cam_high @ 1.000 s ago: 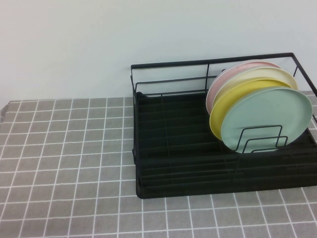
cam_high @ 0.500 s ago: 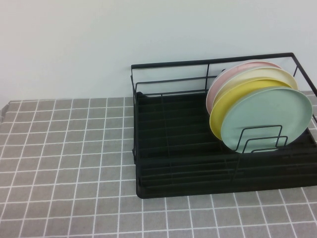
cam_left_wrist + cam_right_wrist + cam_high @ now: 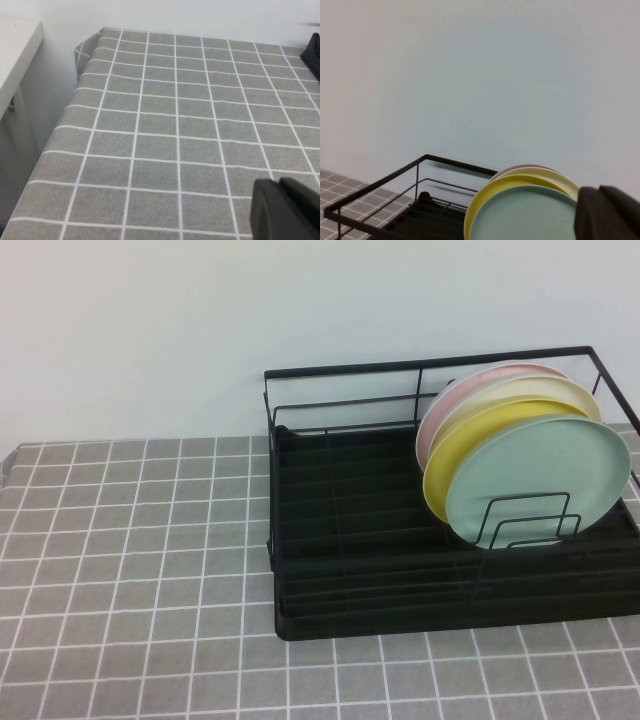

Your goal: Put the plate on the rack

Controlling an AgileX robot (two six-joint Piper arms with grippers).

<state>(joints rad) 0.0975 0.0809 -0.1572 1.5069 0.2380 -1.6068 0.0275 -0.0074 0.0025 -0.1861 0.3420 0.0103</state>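
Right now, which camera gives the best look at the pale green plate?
The high view: the plate stands nearly whole, frontmost in the rack. The right wrist view shows only its upper part, behind the right gripper. The left wrist view shows tablecloth and the left gripper, no plate.

Light is soft, even, bright, w/ no clear source direction. Wall reads flat pale grey-white, no glare. Rack is deep black, base detail mostly lost. Plates show matte, no hot spots. Left gripper and right gripper are dark, blurred blobs, too close to focus. Tablecloth grid is sharp nearby, softer farther off.
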